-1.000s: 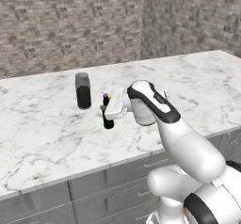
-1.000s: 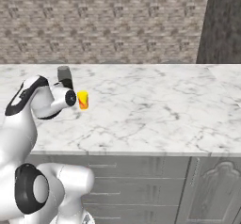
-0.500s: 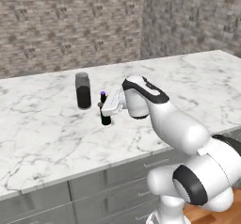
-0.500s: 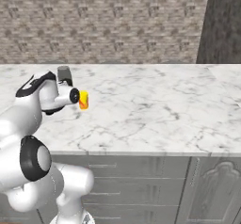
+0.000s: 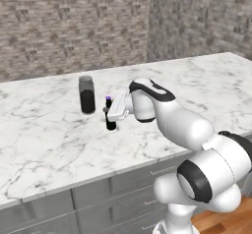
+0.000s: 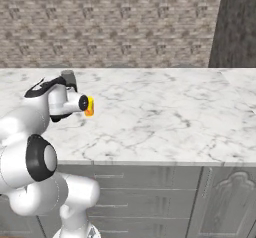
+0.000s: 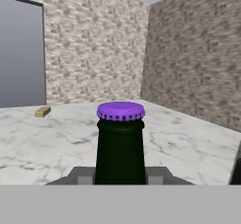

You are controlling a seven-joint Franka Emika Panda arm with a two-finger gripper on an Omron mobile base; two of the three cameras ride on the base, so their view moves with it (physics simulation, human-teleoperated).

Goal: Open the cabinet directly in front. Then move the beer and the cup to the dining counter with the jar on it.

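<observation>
While the beer [image 5: 110, 119] stands upright on the dining counter [image 5: 44, 144] just right of the jar [image 5: 87, 95], the gripper [image 5: 111, 113] is closed on its neck from the side, bottle axis vertical. One beer, one jar; one yellow cup [image 6: 89, 106] sits just beyond the hand

Looks like a kitchen in a home. Long white marble dining counter [image 5: 44, 139] with grey veins, over grey drawers [image 5: 118, 198] and a panelled door [image 6: 227, 202]. Rough stone walls [image 5: 74, 26] behind at 12 o'clock, meeting in a corner near 1 o'clock. Wood floor [image 5: 221, 223] down at 5 o'clock. On the top: a jar [image 5: 87, 95], a bottle of beer [image 5: 110, 114].
</observation>
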